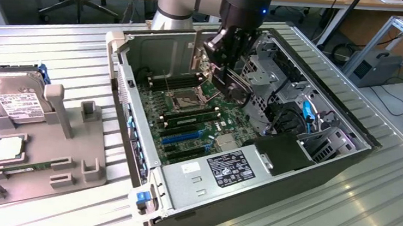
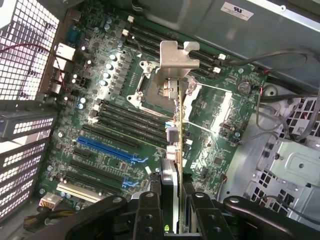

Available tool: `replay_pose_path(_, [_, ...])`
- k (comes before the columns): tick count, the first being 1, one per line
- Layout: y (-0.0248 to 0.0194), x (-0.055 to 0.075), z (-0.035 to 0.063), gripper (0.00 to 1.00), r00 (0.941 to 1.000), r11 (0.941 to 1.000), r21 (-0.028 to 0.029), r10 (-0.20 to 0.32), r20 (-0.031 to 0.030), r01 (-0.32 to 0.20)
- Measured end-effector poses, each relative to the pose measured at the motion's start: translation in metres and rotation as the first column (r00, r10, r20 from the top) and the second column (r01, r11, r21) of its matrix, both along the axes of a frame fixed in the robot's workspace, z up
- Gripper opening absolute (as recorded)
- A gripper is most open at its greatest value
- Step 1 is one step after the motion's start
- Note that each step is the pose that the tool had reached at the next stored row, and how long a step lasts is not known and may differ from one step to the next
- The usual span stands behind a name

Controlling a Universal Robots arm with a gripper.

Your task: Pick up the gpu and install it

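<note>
One open computer case [image 1: 125, 103] is counted on the desk [image 1: 60, 51], with one motherboard [image 2: 210, 125] inside it and one labelled power supply [image 1: 218, 172] at its near end. One gpu [image 2: 173, 127] is seen, held by the one hand [image 2: 175, 205] of the one arm [image 1: 174, 1]. On the board, one blue slot [image 2: 107, 147] [image 2: 129, 182], one processor socket [image 2: 150, 85] and one round battery [image 2: 243, 87] are counted. To the exterior view's left, one grey holder [image 1: 37, 156] is found, and on it one hard drive [image 1: 16, 99], one processor chip [image 1: 7, 148] and one green memory stick [image 1: 29, 166] are counted.
</note>
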State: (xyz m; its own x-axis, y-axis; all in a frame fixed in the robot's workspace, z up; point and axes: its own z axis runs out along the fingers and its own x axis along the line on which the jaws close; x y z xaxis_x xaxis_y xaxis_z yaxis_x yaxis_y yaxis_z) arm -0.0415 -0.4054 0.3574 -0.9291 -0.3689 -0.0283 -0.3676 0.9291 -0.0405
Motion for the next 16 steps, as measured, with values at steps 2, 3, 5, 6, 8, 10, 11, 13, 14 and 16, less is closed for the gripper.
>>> replay_pose_path(2, [0.0000,0.0000,0.0000,0.27,0.9999,0.9999,0.0000,0.012,0.0000,-0.012])
replay_pose_path(3, [0.0000,0.0000,-0.0001,0.27,0.9998,0.9998,0.0001,0.018,0.0001,-0.018])
replay_pose_path(5, [0.0000,0.0000,-0.0001,0.27,0.9996,0.9996,0.0001,0.029,0.0001,-0.029])
replay_pose_path(6, [0.0000,0.0000,-0.0001,0.27,0.9994,0.9994,0.0000,0.035,0.0000,-0.035])
replay_pose_path(8, [0.0000,0.0000,-0.0001,0.27,0.9986,0.9986,0.0000,0.053,0.0000,-0.053])
replay_pose_path(10, [0.0000,0.0000,-0.0002,0.27,0.9979,0.9979,0.0000,0.065,0.0000,-0.065])
replay_pose_path(11, [0.0000,0.0000,-0.0002,0.27,0.9975,0.9975,0.0001,0.071,0.0000,-0.071])
replay_pose_path(13, [0.0000,0.0000,-0.0002,0.27,0.9966,0.9966,0.0001,0.082,0.0000,-0.082])
replay_pose_path(14, [0.0000,0.0000,-0.0002,0.27,0.9962,0.9962,0.0000,0.088,0.0000,-0.088])
replay_pose_path(16, [0.0000,0.0000,-0.0002,0.27,0.9951,0.9951,0.0000,0.099,0.0000,-0.099])
